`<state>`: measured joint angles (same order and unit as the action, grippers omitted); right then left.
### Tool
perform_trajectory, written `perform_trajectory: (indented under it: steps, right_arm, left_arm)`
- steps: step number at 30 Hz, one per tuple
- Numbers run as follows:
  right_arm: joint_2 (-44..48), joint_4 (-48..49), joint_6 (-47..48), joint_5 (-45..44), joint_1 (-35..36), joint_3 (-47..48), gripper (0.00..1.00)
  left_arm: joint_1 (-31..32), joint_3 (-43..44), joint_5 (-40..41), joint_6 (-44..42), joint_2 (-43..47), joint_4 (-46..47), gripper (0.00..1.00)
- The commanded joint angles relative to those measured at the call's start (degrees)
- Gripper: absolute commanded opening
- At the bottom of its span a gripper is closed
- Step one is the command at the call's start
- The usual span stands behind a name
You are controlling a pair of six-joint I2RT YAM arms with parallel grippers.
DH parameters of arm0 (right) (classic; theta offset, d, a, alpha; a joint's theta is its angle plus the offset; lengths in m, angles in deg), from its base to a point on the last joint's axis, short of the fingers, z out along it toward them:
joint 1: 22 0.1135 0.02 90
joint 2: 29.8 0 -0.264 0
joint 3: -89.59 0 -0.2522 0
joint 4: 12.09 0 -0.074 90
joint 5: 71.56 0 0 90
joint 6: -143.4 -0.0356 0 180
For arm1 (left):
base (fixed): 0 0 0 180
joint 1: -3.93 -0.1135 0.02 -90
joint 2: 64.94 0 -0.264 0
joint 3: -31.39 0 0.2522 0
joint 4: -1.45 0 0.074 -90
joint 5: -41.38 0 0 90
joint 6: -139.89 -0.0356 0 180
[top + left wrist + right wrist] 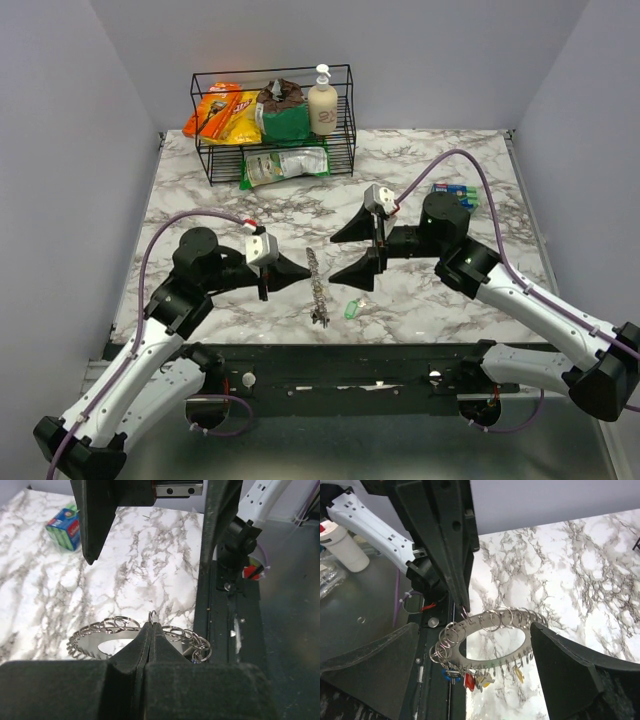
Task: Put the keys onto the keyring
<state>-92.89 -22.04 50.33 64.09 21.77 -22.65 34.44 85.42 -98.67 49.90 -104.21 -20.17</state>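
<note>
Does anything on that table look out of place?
Yes: one green key lies loose on the marble table beside the keyring, while the other keys hang from the ring's rim.

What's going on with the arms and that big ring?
The left gripper is shut on the large flat grey metal keyring with wire loops round its rim, holding it on edge over the marble table. Blue, red and yellow-headed keys already hang from it. The right gripper faces it wide open and empty. One green-headed key lies on the table beside the ring.
</note>
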Motion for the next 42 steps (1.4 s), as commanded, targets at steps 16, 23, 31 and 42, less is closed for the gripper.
perform_trajectory:
  steps: [16, 23, 31, 42]
  right_arm:
    - [-0.1, -0.03, -8.87, -22.35, -0.17, -3.64, 1.0]
    - [-2.12, -5.81, -14.06, -29.37, -0.53, -4.42, 1.0]
    - [-3.97, -11.37, -18.63, -31.94, -0.7, -9.43, 1.0]
    - [-10.2, -23.23, -14.25, -29.48, -0.61, -11.11, 1.0]
  left_arm:
    - [0.26, 1.65, 4.17, -20.58, 8.95, -9.02, 0.0]
    - [0.26, 1.39, 2.32, -14.34, 4.21, -8.84, 0.0]
    - [0.26, -1.77, 3.2, -13.55, 4.9, -7.79, 0.0]
    - [0.26, -3.97, 3.72, -13.11, 6.31, -7.87, 0.0]
